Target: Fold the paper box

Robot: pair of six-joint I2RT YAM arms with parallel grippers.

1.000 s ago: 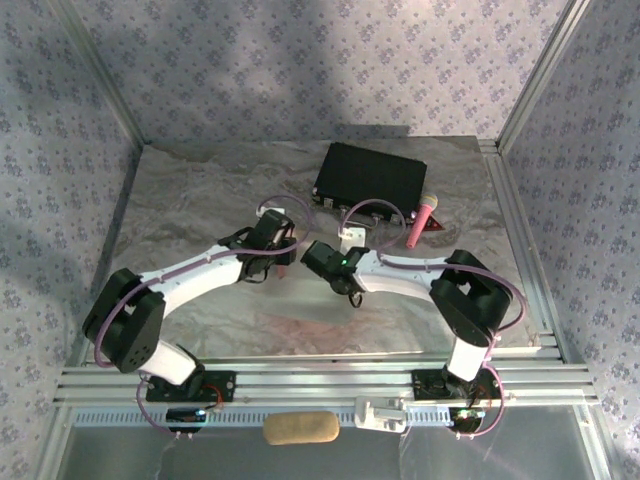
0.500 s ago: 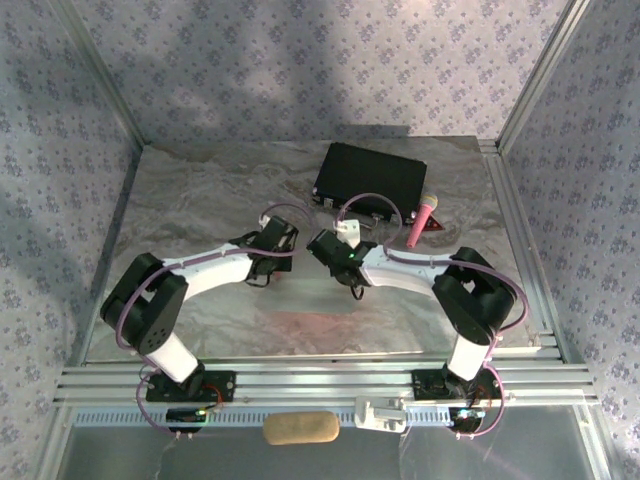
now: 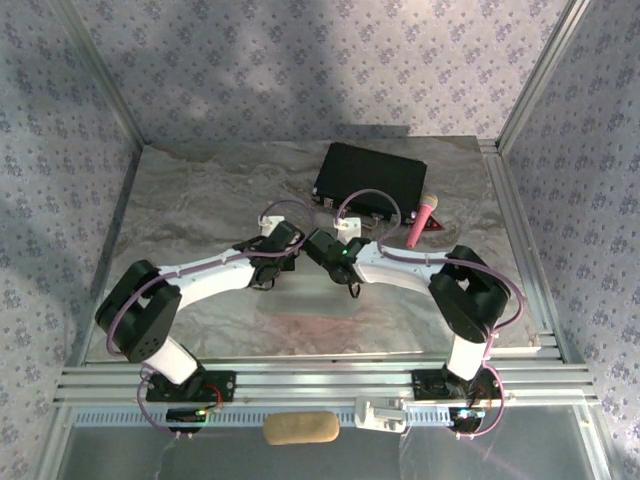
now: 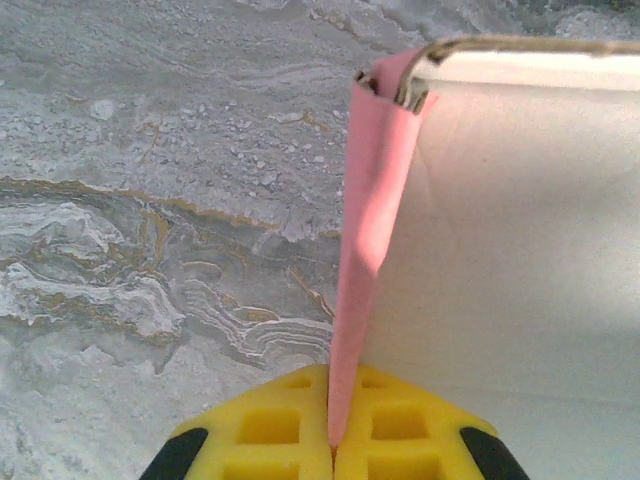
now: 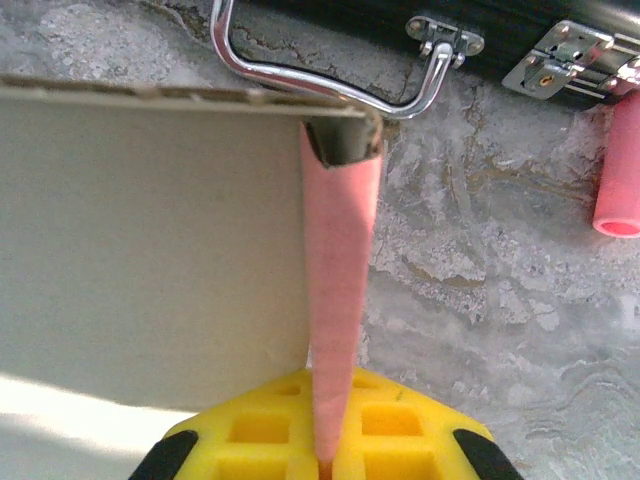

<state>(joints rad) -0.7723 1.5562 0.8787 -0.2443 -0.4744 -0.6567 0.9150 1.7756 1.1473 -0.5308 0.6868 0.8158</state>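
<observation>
Two pinches on the paper box [image 4: 500, 250] — left claw [image 4: 331, 442] newly clamped, right claw [image 5: 322, 455] unchanged.

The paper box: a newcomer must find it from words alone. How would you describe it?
On the marbled table, look in front of the black case, where the two arms meet. The paper box is thin salmon-pink card with a pale inside, unlike the pink stick-shaped microphone.
</observation>
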